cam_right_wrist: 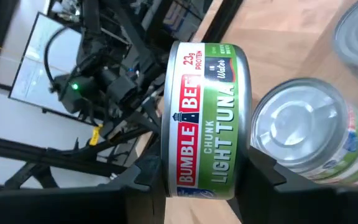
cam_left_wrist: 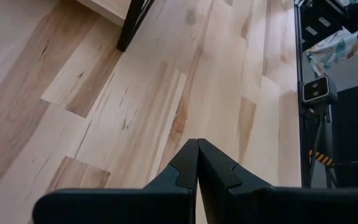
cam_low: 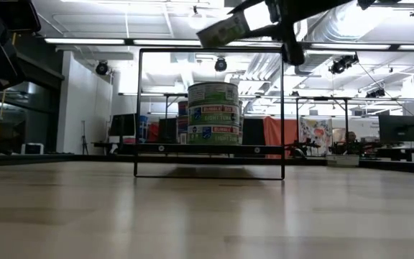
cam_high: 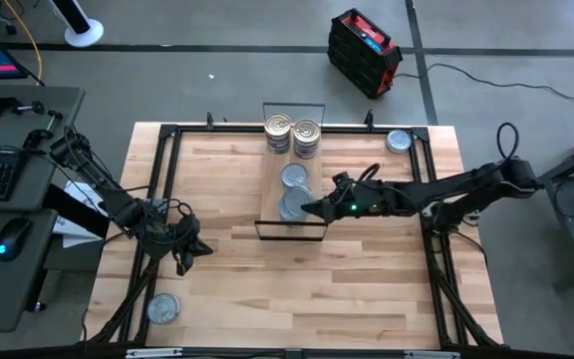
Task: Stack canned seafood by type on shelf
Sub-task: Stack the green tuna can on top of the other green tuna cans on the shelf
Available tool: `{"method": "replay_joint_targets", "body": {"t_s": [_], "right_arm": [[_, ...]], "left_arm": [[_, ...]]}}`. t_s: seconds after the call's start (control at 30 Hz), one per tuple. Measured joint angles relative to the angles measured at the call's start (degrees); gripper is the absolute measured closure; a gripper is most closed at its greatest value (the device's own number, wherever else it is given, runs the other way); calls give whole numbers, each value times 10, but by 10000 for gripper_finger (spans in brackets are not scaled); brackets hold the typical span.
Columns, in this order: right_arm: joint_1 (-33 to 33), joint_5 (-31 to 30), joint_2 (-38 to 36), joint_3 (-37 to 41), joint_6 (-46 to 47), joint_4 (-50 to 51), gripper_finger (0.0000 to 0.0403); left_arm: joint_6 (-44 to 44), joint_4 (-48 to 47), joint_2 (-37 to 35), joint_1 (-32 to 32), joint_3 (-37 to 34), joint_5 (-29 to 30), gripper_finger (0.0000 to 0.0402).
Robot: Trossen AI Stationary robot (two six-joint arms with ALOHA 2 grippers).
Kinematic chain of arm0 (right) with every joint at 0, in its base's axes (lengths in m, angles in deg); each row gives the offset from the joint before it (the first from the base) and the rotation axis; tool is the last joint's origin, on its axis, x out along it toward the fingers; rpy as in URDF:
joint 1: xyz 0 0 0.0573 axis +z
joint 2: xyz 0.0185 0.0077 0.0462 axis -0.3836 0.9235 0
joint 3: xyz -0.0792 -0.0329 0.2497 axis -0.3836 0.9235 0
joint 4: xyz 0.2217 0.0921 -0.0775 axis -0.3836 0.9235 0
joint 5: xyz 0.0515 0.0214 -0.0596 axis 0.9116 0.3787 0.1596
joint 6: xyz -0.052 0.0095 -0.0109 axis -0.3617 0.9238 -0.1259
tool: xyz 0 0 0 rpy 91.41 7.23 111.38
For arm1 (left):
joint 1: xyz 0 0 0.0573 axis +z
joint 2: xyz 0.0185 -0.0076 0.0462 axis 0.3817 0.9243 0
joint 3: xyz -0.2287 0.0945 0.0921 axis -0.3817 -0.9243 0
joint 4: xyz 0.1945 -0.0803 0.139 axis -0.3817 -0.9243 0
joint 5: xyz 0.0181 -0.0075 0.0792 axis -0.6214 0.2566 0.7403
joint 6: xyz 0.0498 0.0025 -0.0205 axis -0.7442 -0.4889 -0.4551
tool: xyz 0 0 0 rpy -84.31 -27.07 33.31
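hovering over the near end of the shelf (cam_high: 272, 170), the right gripper (cam_high: 315, 209) holds a green-labelled tuna tin (cam_right_wrist: 204, 118) nearly flat, its jaws part-open and pressed against the tin's two flat faces — the grip is plain in the right wrist view. directly beside the held tin stands a stack of tins with silver ring-pull lids (cam_right_wrist: 303, 140), and the overhead view shows two blue-grey-topped stacks (cam_high: 293, 189) on the plank near the gripper, with two shinier stacks (cam_high: 293, 135) at the far end. one loose tin (cam_high: 399, 142) sits at the table's far right corner and another (cam_high: 162, 308) near the front left corner. the left gripper (cam_high: 189, 249) waits low over bare tabletop (cam_high: 367, 289), well apart from the shelf, its fingers (cam_left_wrist: 185, 168) pressed together on nothing.

the risk, as it looks from here: the tin is carried with a slight tilt, so it must be levelled before release — let go tilted, it could roll off or land skewed. the neighbouring stack is very close, and a lowering finger could clip it and topple it. placing it on the wrong stack would also mix the types.

how many tins each stack holds is hard to count from above. the level view shows only one stack (cam_low: 213, 114) clearly through the wire frame (cam_low: 139, 108), the others hidden behind it, and only a tilted tin edge (cam_low: 225, 29) of the load at its top. whether the held tin's top is shiny or blue-grey cannot be told.
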Motion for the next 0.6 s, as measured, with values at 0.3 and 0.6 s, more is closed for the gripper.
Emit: {"method": "replay_joint_targets", "body": {"t_s": [0.3, 0.6], "right_arm": [[-31, 11, 68, 0, 28, -39, 286], [-48, 43, 78, 0, 30, -55, 286]], "left_arm": [[2, 0, 0, 0, 0, 0, 401], [2, -1, 0, 0, 0, 0, 401]]}}
